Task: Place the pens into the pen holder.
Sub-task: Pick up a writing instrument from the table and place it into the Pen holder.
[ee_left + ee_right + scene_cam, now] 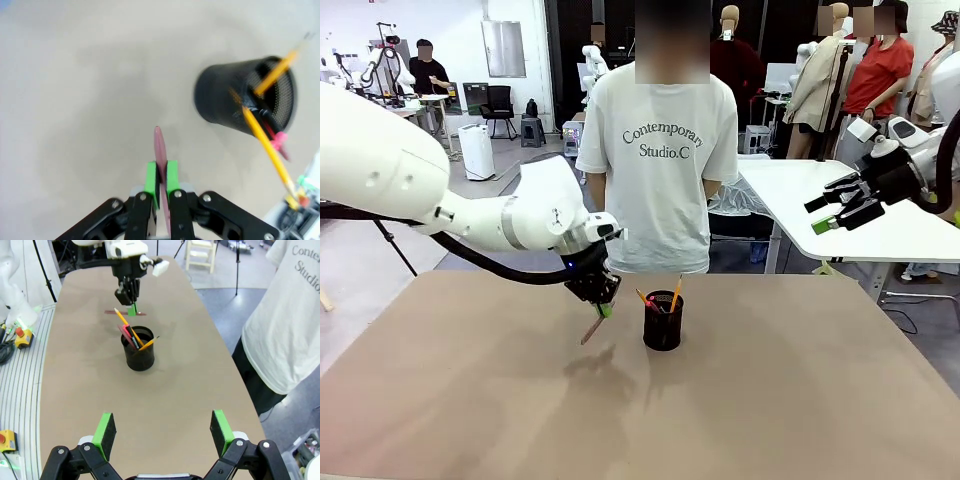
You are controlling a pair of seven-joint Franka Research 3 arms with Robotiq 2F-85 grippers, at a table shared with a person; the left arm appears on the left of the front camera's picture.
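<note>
at about nine o'clock from the pen holder [663, 321], near it but not touching, the left gripper [603, 305] hangs over the brown table [800, 400] with its green pads pressed together on a dark reddish-brown pencil [592, 329]. the pencil is tilted, its lower end pointing down toward the table, and in the front view i cannot tell if this end touches the surface. the black mesh holder stands upright near the middle of the table and already has two orange-yellow pencils [274, 75] and a pink pen [280, 142] leaning inside it. the right gripper [844, 207] is well apart, raised at the right side with its jaws wide and nothing between them. for this step, i think the left arm should first lift so the low end of the pencil comes higher than the rim, then go toward three o'clock until it is above the mouth. it is better to aim at the free part of the opening, because the leaning pencils can catch the new one. the pads should part only when the tip is inside.
</note>
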